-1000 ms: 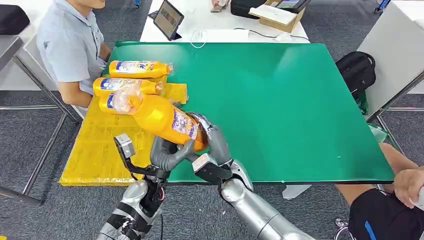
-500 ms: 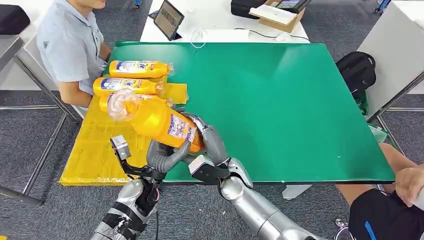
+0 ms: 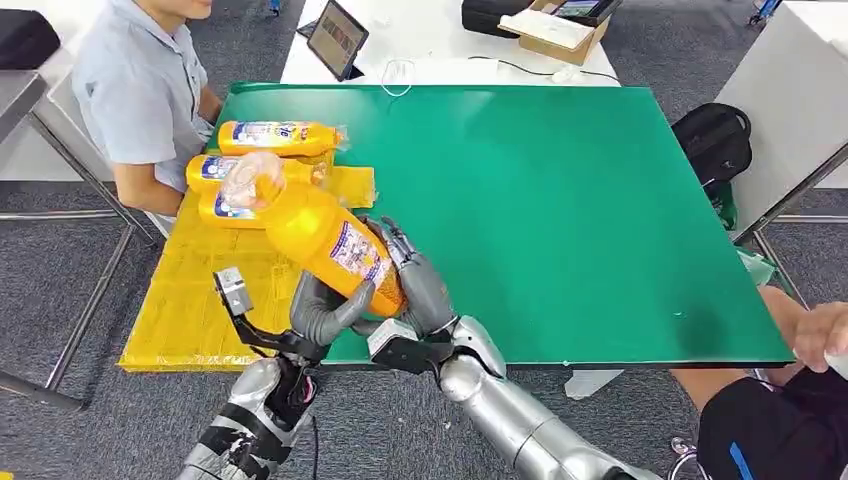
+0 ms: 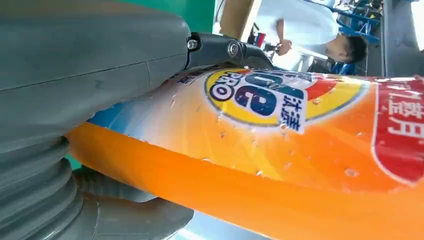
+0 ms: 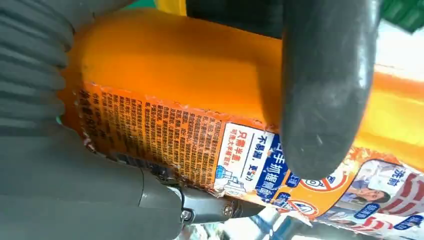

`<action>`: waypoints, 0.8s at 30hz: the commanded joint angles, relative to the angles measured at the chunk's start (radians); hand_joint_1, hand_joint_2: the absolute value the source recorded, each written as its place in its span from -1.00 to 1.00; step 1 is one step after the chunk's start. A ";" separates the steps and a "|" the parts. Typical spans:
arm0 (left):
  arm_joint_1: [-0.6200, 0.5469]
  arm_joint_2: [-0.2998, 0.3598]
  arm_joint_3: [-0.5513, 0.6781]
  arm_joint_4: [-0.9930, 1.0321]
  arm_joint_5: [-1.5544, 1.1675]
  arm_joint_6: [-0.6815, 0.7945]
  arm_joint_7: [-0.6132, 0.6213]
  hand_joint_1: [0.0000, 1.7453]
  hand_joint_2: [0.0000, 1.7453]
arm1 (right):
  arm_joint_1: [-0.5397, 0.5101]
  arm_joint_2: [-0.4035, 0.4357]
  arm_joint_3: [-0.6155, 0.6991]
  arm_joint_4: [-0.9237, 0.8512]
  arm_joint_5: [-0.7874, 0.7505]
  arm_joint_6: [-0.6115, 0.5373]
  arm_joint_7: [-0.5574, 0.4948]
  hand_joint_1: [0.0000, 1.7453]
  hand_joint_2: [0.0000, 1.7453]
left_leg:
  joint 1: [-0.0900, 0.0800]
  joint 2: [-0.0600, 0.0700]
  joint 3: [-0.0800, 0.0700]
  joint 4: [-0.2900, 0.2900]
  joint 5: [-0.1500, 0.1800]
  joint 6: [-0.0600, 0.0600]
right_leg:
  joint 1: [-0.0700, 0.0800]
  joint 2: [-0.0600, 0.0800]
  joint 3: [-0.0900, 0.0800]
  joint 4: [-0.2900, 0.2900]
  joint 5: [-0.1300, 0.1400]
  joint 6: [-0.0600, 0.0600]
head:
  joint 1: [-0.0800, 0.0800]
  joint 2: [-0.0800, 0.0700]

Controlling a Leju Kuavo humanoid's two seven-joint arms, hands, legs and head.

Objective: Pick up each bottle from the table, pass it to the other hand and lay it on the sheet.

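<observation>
An orange bottle (image 3: 320, 235) with a clear cap hangs tilted over the near left edge of the green table (image 3: 560, 200), cap end pointing away over the yellow sheet (image 3: 190, 300). My left hand (image 3: 322, 310) grips its lower body from underneath. My right hand (image 3: 420, 285) holds the same end from the right, fingers lying along the bottle. In the left wrist view the bottle's label (image 4: 260, 100) presses against my left hand (image 4: 75, 100). In the right wrist view a dark finger (image 5: 325, 85) wraps over the bottle (image 5: 165, 70). Three more orange bottles (image 3: 275, 137) lie at the sheet's far end.
A seated person (image 3: 140, 90) is close to the sheet's far left side. Another person (image 3: 790, 400) sits at the near right corner. A tablet (image 3: 337, 38) and boxes stand on the white table behind. A black backpack (image 3: 715, 140) lies on the floor at the right.
The bottle has tipped steeper, its cap end rising and swinging slightly right. My left arm has shifted a little left, and my right hand's fingers have straightened along the bottle.
</observation>
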 commanded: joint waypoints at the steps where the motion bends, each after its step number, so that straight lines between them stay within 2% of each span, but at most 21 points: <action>1: -0.048 -0.039 -0.022 0.008 0.080 -0.026 0.045 1.00 1.00 | -0.021 -0.012 -0.023 0.012 0.001 -0.009 0.022 -1.00 -1.00 | 0.001 -0.002 0.003 0.002 -0.002 -0.001 | 0.002 -0.002 0.004 0.001 -0.003 -0.002 | 0.000 0.000; 4: -0.042 -0.041 -0.016 0.007 0.089 -0.025 0.049 1.00 1.00 | -0.015 -0.018 -0.028 0.002 -0.002 -0.006 0.022 -1.00 -1.00 | 0.001 -0.002 0.003 0.002 -0.002 -0.001 | 0.001 -0.002 0.004 0.001 -0.003 -0.002 | 0.000 0.000; 5: -0.040 -0.044 -0.007 0.009 0.097 -0.014 0.054 0.92 1.00 | -0.007 -0.021 -0.039 -0.013 -0.008 -0.003 0.022 -1.00 -1.00 | 0.001 -0.002 0.002 0.001 -0.002 -0.001 | 0.001 -0.002 0.003 0.001 -0.002 -0.002 | 0.000 0.000; 7: -0.041 -0.048 0.005 0.017 0.119 -0.009 0.071 0.92 1.00 | -0.002 -0.025 -0.050 -0.025 -0.011 -0.004 0.022 -1.00 -1.00 | 0.001 -0.002 0.004 0.002 -0.003 -0.001 | 0.001 -0.002 0.005 0.001 -0.003 -0.002 | 0.000 0.000; 9: -0.042 -0.052 0.024 0.027 0.143 0.009 0.085 0.82 1.00 | 0.003 -0.028 -0.076 -0.033 -0.012 -0.007 0.022 -1.00 -1.00 | 0.001 -0.003 0.004 0.001 -0.003 -0.001 | 0.002 -0.002 0.005 0.001 -0.003 -0.002 | 0.000 0.000; 12: -0.048 -0.050 0.046 0.037 0.162 0.026 0.095 0.80 1.00 | 0.013 -0.046 -0.115 -0.057 -0.005 -0.016 0.022 -1.00 -1.00 | 0.001 -0.003 0.004 0.001 -0.003 -0.001 | 0.002 -0.002 0.005 0.001 -0.003 -0.002 | 0.000 0.000; 13: -0.048 -0.051 0.050 0.039 0.163 0.030 0.095 0.62 1.00 | 0.018 -0.047 -0.124 -0.064 -0.007 -0.013 0.022 -1.00 -1.00 | 0.001 -0.003 0.004 0.002 -0.003 -0.001 | 0.001 -0.002 0.005 0.001 -0.003 -0.002 | 0.000 0.000; 14: -0.048 -0.052 0.054 0.038 0.163 0.033 0.095 0.68 1.00 | 0.021 -0.047 -0.132 -0.067 -0.005 -0.015 0.022 -1.00 -1.00 | 0.001 -0.002 0.002 0.000 -0.001 -0.001 | 0.001 -0.002 0.003 0.000 -0.001 -0.001 | 0.000 0.000; 17: -0.053 -0.049 0.091 0.043 0.171 0.081 0.088 0.54 1.00 | 0.037 -0.060 -0.174 -0.094 0.006 -0.055 0.022 -1.00 -1.00 | 0.001 -0.002 0.002 0.000 -0.001 -0.001 | 0.001 -0.002 0.003 0.000 -0.001 -0.001 | 0.000 0.000; 18: -0.059 -0.051 0.110 0.053 0.159 0.123 0.083 0.54 1.00 | 0.047 -0.061 -0.198 -0.106 0.017 -0.091 0.022 -1.00 -1.00 | 0.000 -0.003 0.002 0.000 0.000 -0.001 | 0.001 -0.002 0.003 0.000 -0.001 -0.001 | 0.000 0.000; 23: -0.072 -0.046 0.159 0.088 0.164 0.151 0.081 0.58 1.00 | 0.059 -0.073 -0.242 -0.145 0.028 -0.151 0.022 -1.00 -1.00 | 0.001 -0.002 0.003 0.000 -0.001 -0.001 | 0.001 -0.002 0.004 0.000 -0.001 -0.002 | 0.000 0.000; 24: -0.073 -0.050 0.172 0.095 0.163 0.159 0.081 0.42 1.00 | 0.062 -0.073 -0.250 -0.161 0.034 -0.190 0.022 -1.00 -1.00 | 0.001 -0.002 0.002 0.000 0.000 -0.001 | 0.001 -0.001 0.003 0.000 -0.001 -0.001 | 0.000 0.000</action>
